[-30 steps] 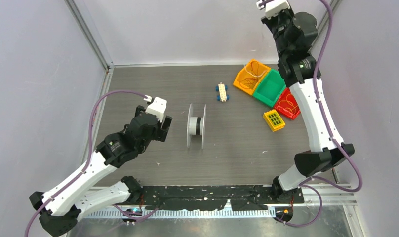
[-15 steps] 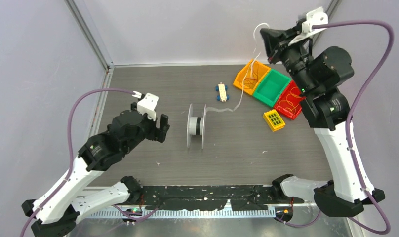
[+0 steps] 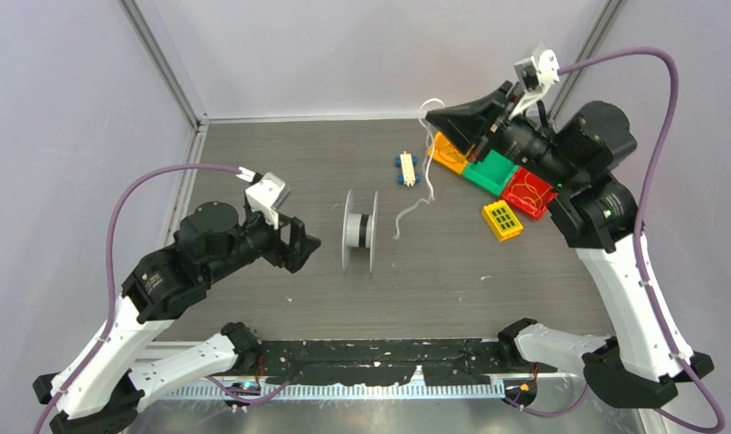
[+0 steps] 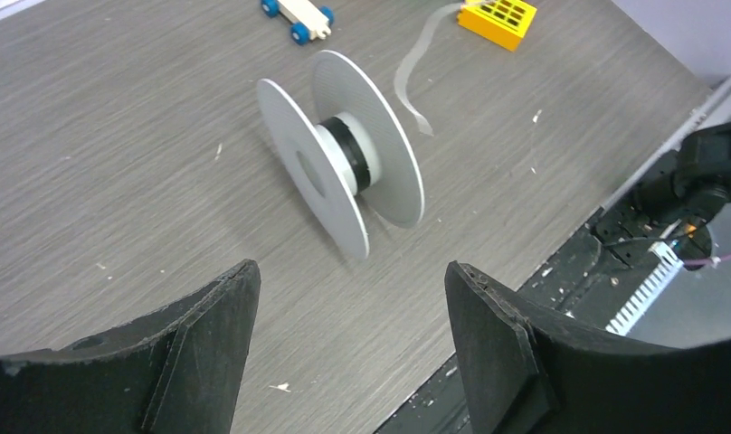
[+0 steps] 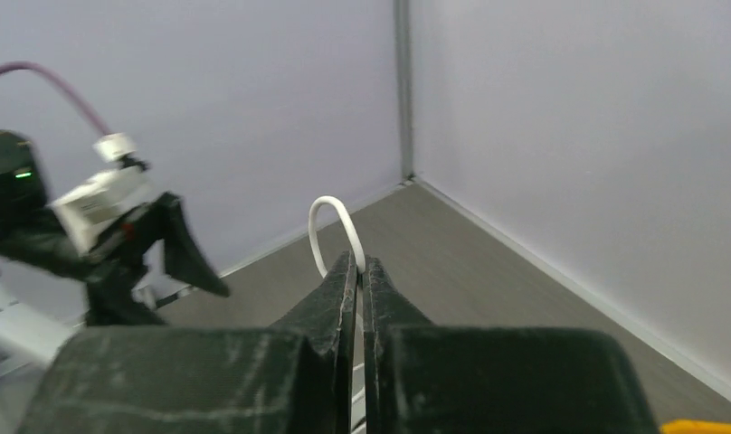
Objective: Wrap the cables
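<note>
Swung leftward with cable [image 3: 429,161] pinched in right gripper [image 3: 431,115]; dangling it just right of spool [image 3: 359,231] — tail toward it. Holding left gripper [image 3: 299,244] spread, nearer, at spool's left.

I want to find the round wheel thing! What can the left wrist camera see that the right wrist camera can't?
Only the left wrist camera shows the spool, standing on its rims, and the yellow block. Only the right wrist camera shows the right gripper shut on the white cable, and the wall corner. Both show that cable, the left gripper and the table.
</note>
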